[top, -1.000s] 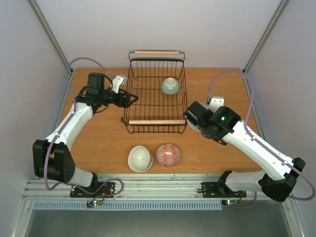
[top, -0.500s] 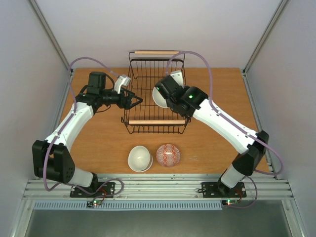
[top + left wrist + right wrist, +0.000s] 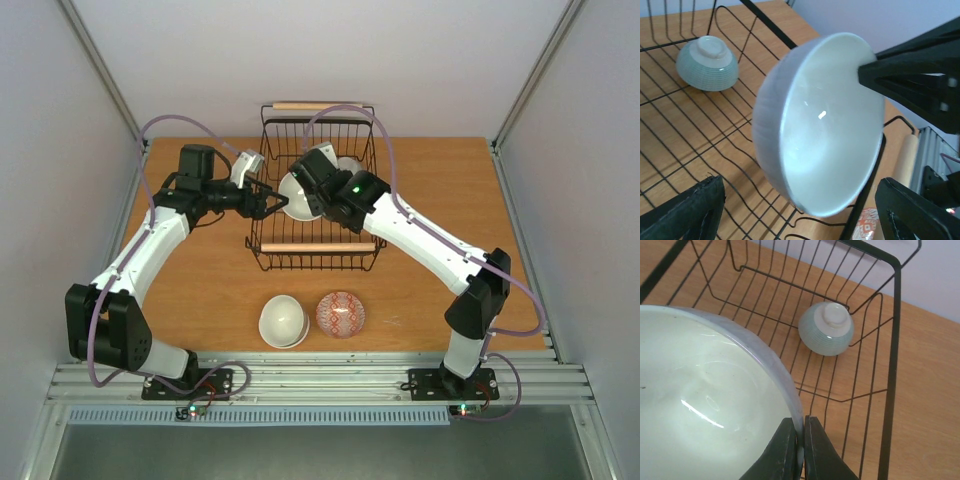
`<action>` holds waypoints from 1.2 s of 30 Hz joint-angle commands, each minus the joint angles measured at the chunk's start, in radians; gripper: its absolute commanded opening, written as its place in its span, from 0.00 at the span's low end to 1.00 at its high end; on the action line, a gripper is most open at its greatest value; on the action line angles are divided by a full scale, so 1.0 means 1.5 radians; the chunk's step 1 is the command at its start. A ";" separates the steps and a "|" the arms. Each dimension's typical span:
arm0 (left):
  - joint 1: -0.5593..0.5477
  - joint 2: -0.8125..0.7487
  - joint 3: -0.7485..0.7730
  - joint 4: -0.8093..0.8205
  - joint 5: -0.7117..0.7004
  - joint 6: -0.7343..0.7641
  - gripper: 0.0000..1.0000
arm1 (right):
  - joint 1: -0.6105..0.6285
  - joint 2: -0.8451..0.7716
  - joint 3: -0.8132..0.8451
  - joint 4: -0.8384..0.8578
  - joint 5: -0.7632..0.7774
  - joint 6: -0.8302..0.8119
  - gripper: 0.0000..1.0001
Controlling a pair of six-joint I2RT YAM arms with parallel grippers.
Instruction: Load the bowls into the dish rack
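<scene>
Over the dish rack (image 3: 896, 315), the right gripper (image 3: 801, 429) pinches the rim of a pale bowl (image 3: 705, 405) between fingers pressed nearly together, holding it tipped on edge with its hollow turned toward the left arm. The left gripper (image 3: 268, 203) hangs at the rack's left wall, its fingers spread wide and closed on nothing, the bowl's open face just in front of them.

A green bowl (image 3: 706, 62) sits upside down on the wire floor toward the rack's far right corner, well apart from the held one. On the wooden table (image 3: 200, 290), in front of the rack's near wooden handle (image 3: 310, 247), a cream bowl (image 3: 283, 320) and a red-patterned bowl (image 3: 341, 313) stand side by side, close together. The right arm reaches in across the rack's right side, and its purple cable (image 3: 350, 108) arches over the far end.

From overhead, that arm covers most of the green bowl, leaving a sliver, and hides the grip itself. The right wrist view cuts the pale bowl off at the left and bottom edges. The left wrist view shows the dark tips of its own fingers (image 3: 685, 215) at the lower corners and a scrap of red pattern at the bottom edge. Whether the pale bowl's lower rim touches the rack's wires cannot be told.
</scene>
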State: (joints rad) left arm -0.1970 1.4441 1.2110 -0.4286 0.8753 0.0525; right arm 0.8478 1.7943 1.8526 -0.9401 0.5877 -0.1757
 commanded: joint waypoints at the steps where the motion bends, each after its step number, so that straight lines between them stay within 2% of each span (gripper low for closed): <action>1: -0.003 -0.009 -0.005 0.040 -0.070 -0.008 0.82 | 0.019 -0.022 0.030 0.047 -0.003 -0.009 0.01; 6: -0.003 -0.008 -0.010 0.045 -0.091 -0.009 0.82 | 0.033 -0.022 0.028 0.063 -0.017 -0.014 0.01; 8: -0.004 -0.008 -0.012 0.047 -0.093 -0.008 0.79 | 0.040 -0.020 0.027 0.071 -0.022 -0.017 0.01; 10: -0.004 -0.009 -0.011 0.046 -0.094 -0.005 0.71 | 0.045 -0.018 0.028 0.077 -0.027 -0.020 0.01; 12: -0.003 -0.009 -0.011 0.045 -0.090 -0.004 0.57 | 0.049 -0.017 0.026 0.085 -0.035 -0.025 0.01; 17: -0.004 -0.007 -0.013 0.046 -0.086 0.002 0.08 | 0.051 -0.012 0.024 0.094 -0.046 -0.026 0.01; 18: -0.004 -0.007 -0.013 0.045 -0.088 0.003 0.01 | 0.051 -0.011 0.024 0.094 -0.047 -0.027 0.01; 23: -0.004 -0.009 -0.014 0.039 -0.069 0.012 0.00 | 0.051 -0.013 0.015 0.102 -0.048 -0.031 0.03; 25: -0.004 -0.011 -0.013 0.037 -0.060 0.017 0.00 | 0.051 -0.024 -0.005 0.118 -0.054 -0.041 0.16; 28: -0.001 -0.013 -0.013 0.036 -0.041 0.020 0.01 | 0.045 -0.061 -0.057 0.159 -0.099 -0.058 0.55; 30: 0.006 -0.014 -0.014 0.042 -0.017 0.019 0.00 | 0.032 -0.094 -0.102 0.191 -0.168 -0.058 0.73; 33: 0.023 -0.016 -0.028 0.075 0.043 0.004 0.00 | 0.002 -0.130 -0.155 0.231 -0.294 -0.043 0.90; 36: 0.038 -0.019 -0.048 0.119 0.092 -0.024 0.00 | -0.020 -0.154 -0.186 0.255 -0.395 -0.027 0.98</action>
State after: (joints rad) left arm -0.1791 1.4593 1.1633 -0.3943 0.8406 0.0555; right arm 0.8612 1.6291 1.6203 -0.6319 0.2317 -0.2340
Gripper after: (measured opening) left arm 0.058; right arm 0.951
